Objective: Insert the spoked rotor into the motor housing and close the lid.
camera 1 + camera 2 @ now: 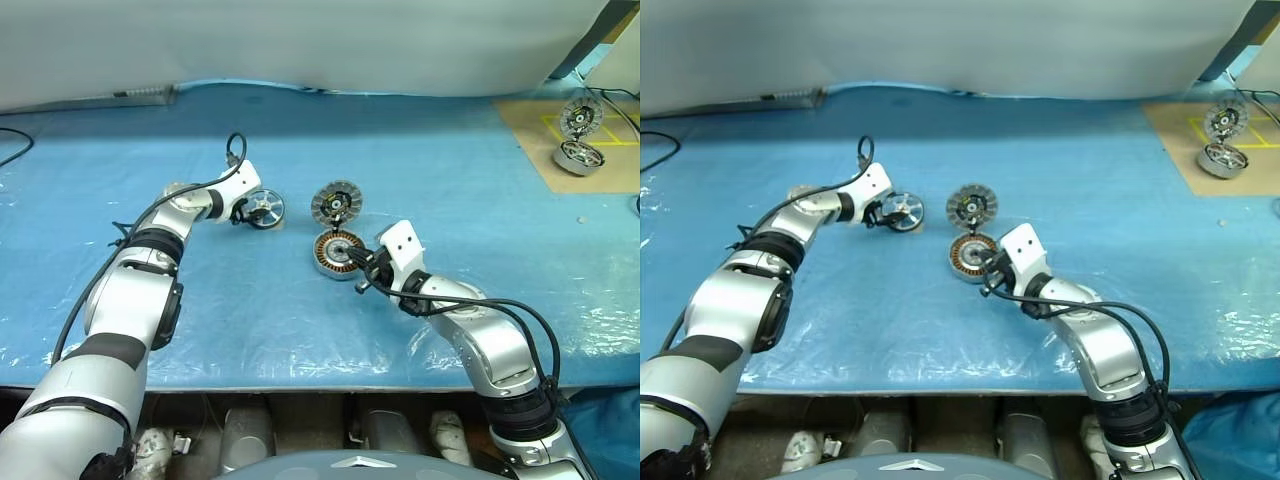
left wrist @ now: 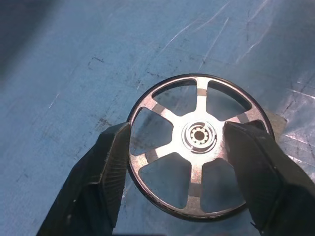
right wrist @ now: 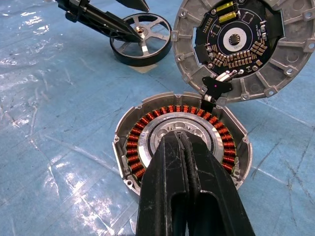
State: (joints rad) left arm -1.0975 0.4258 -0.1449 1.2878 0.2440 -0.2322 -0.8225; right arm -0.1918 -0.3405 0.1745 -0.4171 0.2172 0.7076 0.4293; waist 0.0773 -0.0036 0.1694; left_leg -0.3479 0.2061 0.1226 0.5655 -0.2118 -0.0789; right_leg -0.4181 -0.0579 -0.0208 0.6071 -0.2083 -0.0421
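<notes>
My left gripper (image 2: 177, 162) straddles the spoked rotor (image 2: 198, 147), fingers seemingly touching its rim. To the right, my clenched right gripper (image 3: 181, 142) presses inside the motor housing (image 3: 129, 129), its lid (image 3: 295, 64) standing open on the far side; open blue table (image 1: 450, 160) all around.

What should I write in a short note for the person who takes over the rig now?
Left gripper: fingers on both sides of the spoked rotor, which is tilted up from the blue sheet; a closed grip cannot be confirmed.
Right gripper: shut, tips resting on the centre of the motor housing, holding nothing.
Lid: swung open and standing up at the housing's far edge.
Done: housing open and steadied.
Left: lift the rotor, seat it in the housing, close the lid.
</notes>
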